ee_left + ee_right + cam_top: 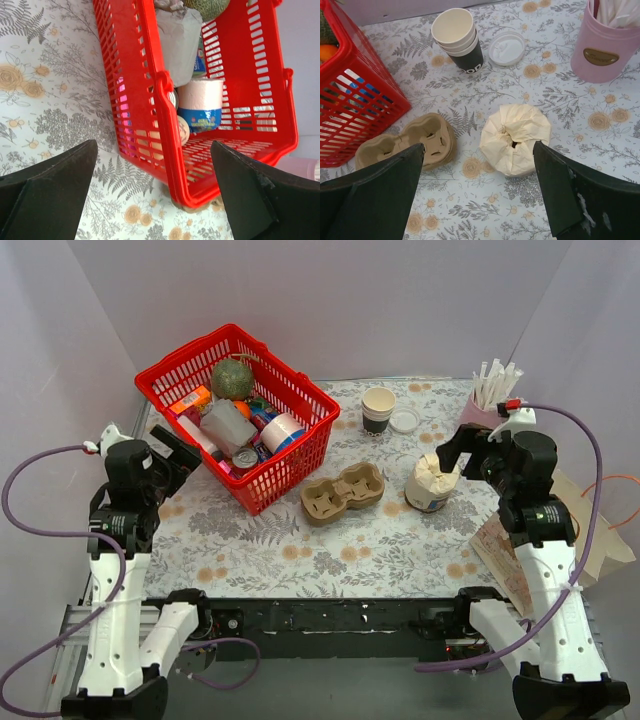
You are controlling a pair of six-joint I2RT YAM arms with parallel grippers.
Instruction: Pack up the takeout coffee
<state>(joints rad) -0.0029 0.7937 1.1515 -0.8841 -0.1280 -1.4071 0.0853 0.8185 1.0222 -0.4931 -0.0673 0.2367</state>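
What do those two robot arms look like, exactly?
Both the left arm and right arm have white tubular lower sections and black joints above. A purple cable loops off each. The left hand and right hand each have two dark wedge-shaped fingers.

Bright, even, diffuse light fills all three views, and shadows beside the red basket [290,462] and the paper-topped tub [432,485] stay faint and soft. The tablecloth [555,100] pattern is sharp — the white lid [506,48] looks nearly washed out.

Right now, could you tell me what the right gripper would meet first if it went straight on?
Most likely the tub topped with crumpled paper, which lies ahead of the open right gripper, slightly right of centre; the depth is unclear.
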